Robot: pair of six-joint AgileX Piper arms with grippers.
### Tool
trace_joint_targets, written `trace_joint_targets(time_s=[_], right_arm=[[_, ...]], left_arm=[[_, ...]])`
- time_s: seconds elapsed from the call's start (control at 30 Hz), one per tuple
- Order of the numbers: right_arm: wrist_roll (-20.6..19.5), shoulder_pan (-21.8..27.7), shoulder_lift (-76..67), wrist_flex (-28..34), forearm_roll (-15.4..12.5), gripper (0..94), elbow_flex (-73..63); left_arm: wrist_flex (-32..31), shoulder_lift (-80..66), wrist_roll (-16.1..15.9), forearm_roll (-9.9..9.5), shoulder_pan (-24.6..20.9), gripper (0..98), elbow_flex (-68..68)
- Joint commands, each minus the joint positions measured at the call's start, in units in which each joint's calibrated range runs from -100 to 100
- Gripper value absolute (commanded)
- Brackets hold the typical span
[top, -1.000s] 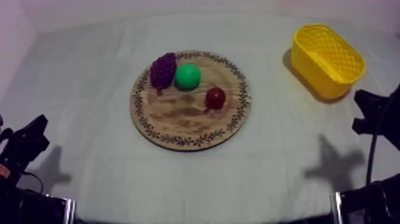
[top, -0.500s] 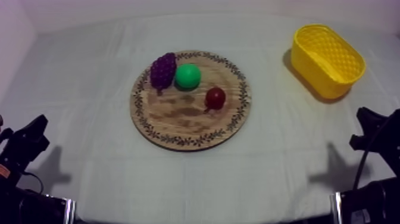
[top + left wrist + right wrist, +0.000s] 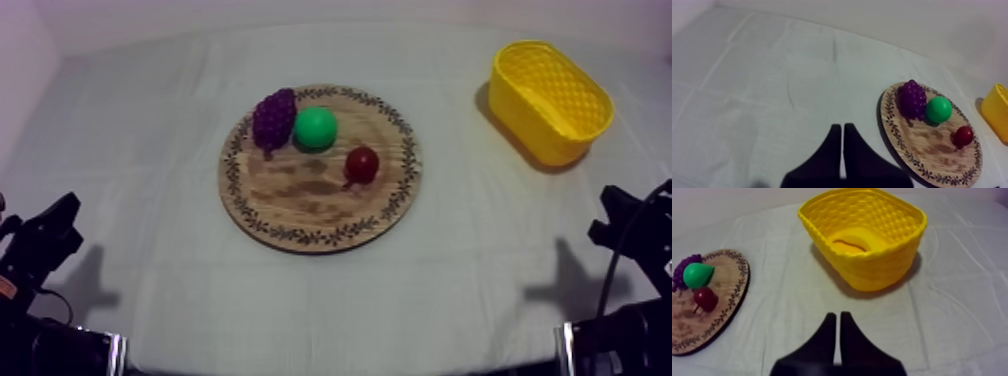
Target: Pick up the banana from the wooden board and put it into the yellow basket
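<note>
The banana (image 3: 850, 243) is lying inside the yellow basket (image 3: 545, 135) at the upper right of the top view. My left gripper (image 3: 840, 128) and right gripper (image 3: 837, 316) are sitting low at that view's lower corners, both holding their fingers pressed together on nothing.

No text, label, brand, number or sign can be read anywhere; the wooden board (image 3: 300, 200) carries only a leaf pattern round its rim, and the yellow basket (image 3: 556, 120) only its woven relief
</note>
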Motion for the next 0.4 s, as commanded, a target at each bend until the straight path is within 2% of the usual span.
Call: trace_joint_targets(time_s=[0.0, 0.37], right_arm=[[12.28, 0.0, -0.03, 0.04, 0.1, 0.5, 0.03], [11.37, 0.0, -0.03, 0.03, 0.14, 0.5, 0.04]], left_arm=[[-0.02, 0.0, -0.01, -0.03, 0.0, 0.1, -0.03], [-0.02, 0.0, -0.01, -0.03, 0.0, 0.1, -0.03]])
